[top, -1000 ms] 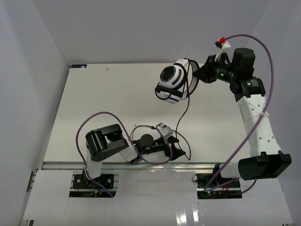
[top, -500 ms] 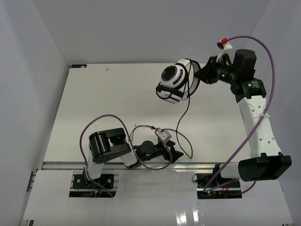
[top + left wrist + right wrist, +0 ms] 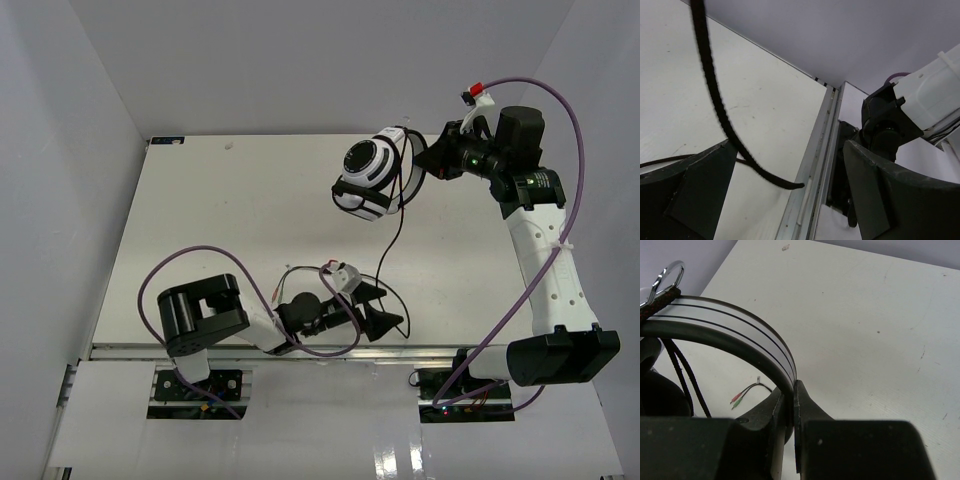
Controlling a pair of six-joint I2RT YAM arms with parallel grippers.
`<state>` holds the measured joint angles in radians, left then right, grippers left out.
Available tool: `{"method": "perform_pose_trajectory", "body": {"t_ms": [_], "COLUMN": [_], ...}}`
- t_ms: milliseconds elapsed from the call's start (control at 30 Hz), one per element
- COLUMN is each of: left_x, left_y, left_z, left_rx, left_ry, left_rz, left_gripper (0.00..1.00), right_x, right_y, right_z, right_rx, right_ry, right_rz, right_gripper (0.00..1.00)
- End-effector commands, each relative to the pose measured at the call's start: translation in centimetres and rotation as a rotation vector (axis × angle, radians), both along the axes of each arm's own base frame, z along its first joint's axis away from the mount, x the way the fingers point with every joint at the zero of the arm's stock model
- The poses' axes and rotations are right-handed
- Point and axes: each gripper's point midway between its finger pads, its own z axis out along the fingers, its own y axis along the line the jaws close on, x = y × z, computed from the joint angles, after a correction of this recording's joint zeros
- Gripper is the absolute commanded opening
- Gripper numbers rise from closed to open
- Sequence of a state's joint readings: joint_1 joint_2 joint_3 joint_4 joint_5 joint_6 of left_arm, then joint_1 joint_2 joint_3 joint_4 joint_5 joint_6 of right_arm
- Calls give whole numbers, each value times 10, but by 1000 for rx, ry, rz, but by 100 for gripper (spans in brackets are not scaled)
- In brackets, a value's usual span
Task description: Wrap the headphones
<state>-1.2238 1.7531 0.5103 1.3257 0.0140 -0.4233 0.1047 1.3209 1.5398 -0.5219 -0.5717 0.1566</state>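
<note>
The white headphones [image 3: 364, 172] with black pads hang in the air at the back right. My right gripper [image 3: 425, 160] is shut on their headband [image 3: 747, 337], as the right wrist view [image 3: 791, 390] shows. The thin black cable [image 3: 392, 235] drops from them to the table and loops near the front edge. Its red and green plugs [image 3: 738, 400] lie on the table. My left gripper [image 3: 392, 305] is open low over the front edge, and the cable [image 3: 715, 105] runs between its spread fingers [image 3: 690, 195] without being held.
The table's metal front rail [image 3: 815, 170] lies right under the left gripper, and the right arm's base [image 3: 885, 130] is beyond it. Purple arm cables [image 3: 200, 255] arc over both arms. White walls close in the table at left, back and right.
The left arm's elbow has swung to the left and its gripper has risen a little over the front edge. The right arm and the headphones have stayed put.
</note>
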Motion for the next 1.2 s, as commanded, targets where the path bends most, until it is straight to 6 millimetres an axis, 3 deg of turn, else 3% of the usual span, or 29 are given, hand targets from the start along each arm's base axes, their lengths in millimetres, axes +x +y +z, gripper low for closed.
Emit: {"method": "perform_pose_trajectory", "body": {"t_ms": [0, 100, 167, 233, 267, 333, 367, 433, 533, 567, 667, 700, 767, 867, 967, 1000, 1167], "left_x": [-8, -11, -15, -16, -16, -9, -6, 0, 5, 1, 19, 31, 49, 84, 104, 108, 148], "left_y": [-34, -53, -60, -59, -55, -39, -31, -10, 12, 17, 32, 38, 51, 78, 85, 89, 106], "left_z": [0, 6, 1, -7, -10, -16, -18, -18, 0, -1, -8, -8, -14, -9, 15, 8, 11], "left_rx": [-34, -87, -98, -97, -98, -94, -85, -70, -55, -22, 110, 135, 195, 243, 257, 301, 422], "left_ry": [96, 99, 100, 113, 114, 107, 86, 51, -60, -88, -137, -145, -141, -135, -143, -103, 22], "left_rz": [-51, -67, -93, -95, -84, -26, -1, 41, 38, 8, 16, 17, 15, 34, -20, -31, -75], "left_gripper": [97, 89, 67, 39, 34, 6, 0, 0, 0, 0, 0, 0, 0, 0, 0, 0, 0], "right_x": [-10, -12, -13, -16, -17, -21, -23, -25, -28, -28, -35, -47, -57, -61, -72, -76, -111], "right_y": [4, 4, 5, 4, 4, 5, 5, 5, 1, -1, -3, 6, 3, -2, -10, -10, 1], "right_z": [34, 35, 37, 40, 40, 44, 44, 43, 39, 36, 33, 34, 38, 38, 19, 19, -15], "right_rx": [63, 70, 77, 92, 98, 120, 122, 115, 71, 57, 47, 69, 67, -80, -197, -229, -434], "right_ry": [-86, -86, -86, -80, -80, -73, -75, -84, -123, -130, -158, -163, -198, -339, -324, -345, -402], "right_rz": [12, 17, 21, 30, 37, 52, 58, 71, 90, 94, 177, 270, 336, 396, 425, 446, 624], "right_gripper": [8, 8, 8, 8, 8, 8, 8, 8, 8, 8, 8, 8, 8, 8, 8, 8, 8]}}
